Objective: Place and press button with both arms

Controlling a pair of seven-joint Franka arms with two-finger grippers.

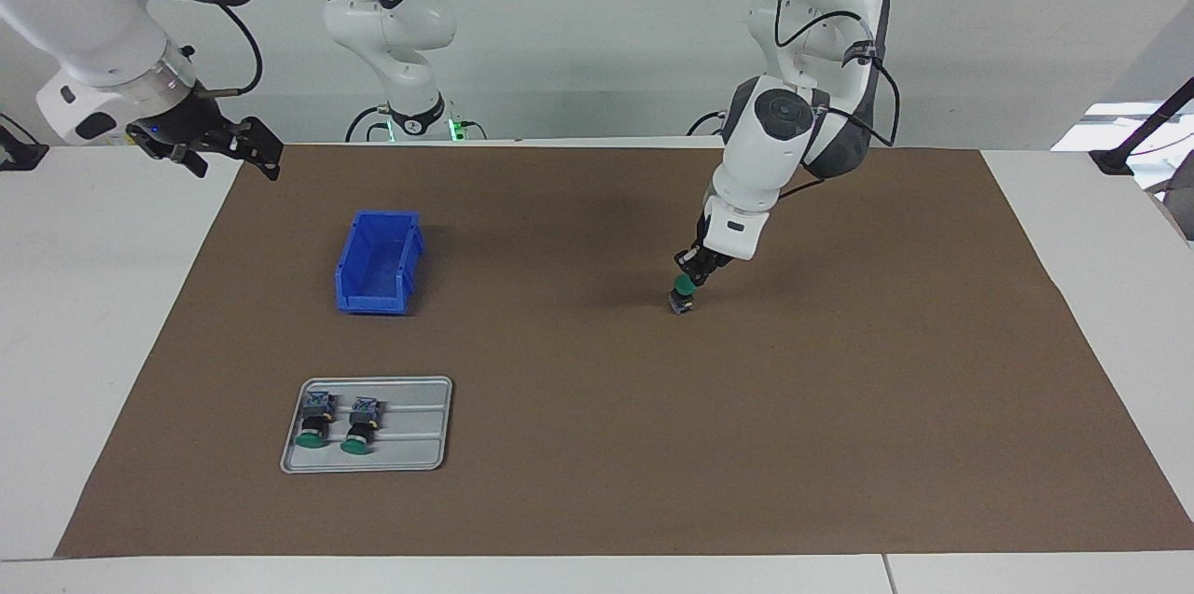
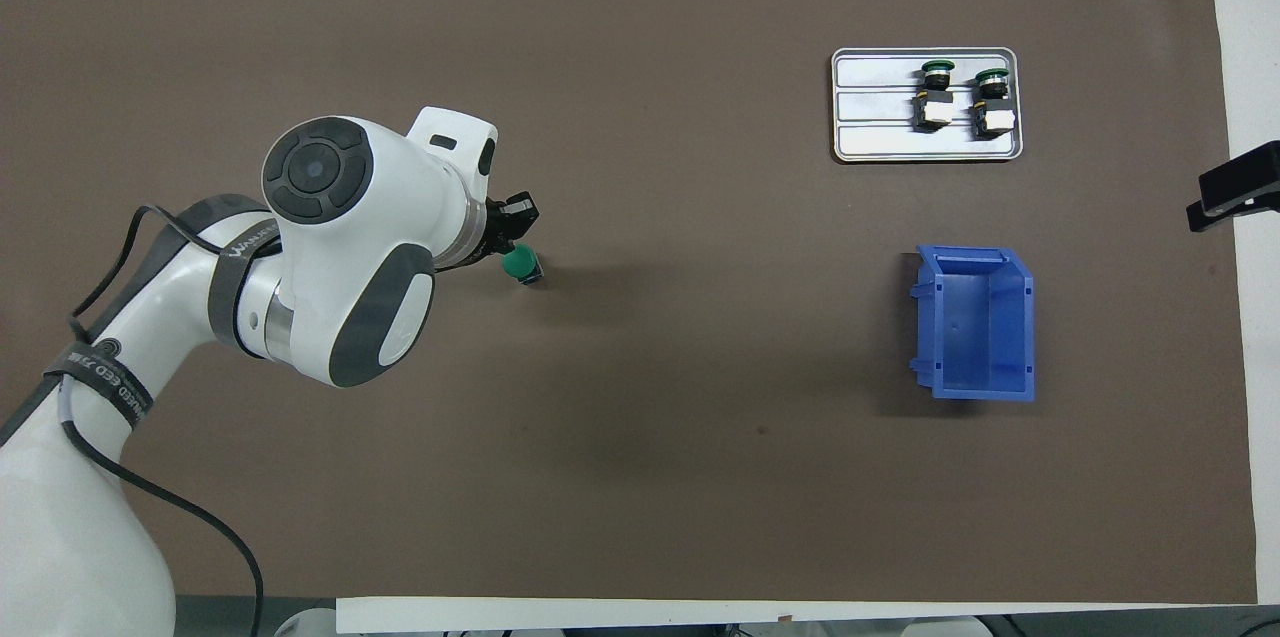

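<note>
In the overhead view the left arm's wrist housing hid most of the left end effector (image 2: pixel 512 229), and contact with the button (image 2: pixel 520 264) could not be confirmed there. The right end effector (image 1: pixel 224 146) lay partly outside that view. The facing view's top edge cut off both arms' upper links. Markings on the two tray buttons (image 1: pixel 338 421) were too small to read.
</note>
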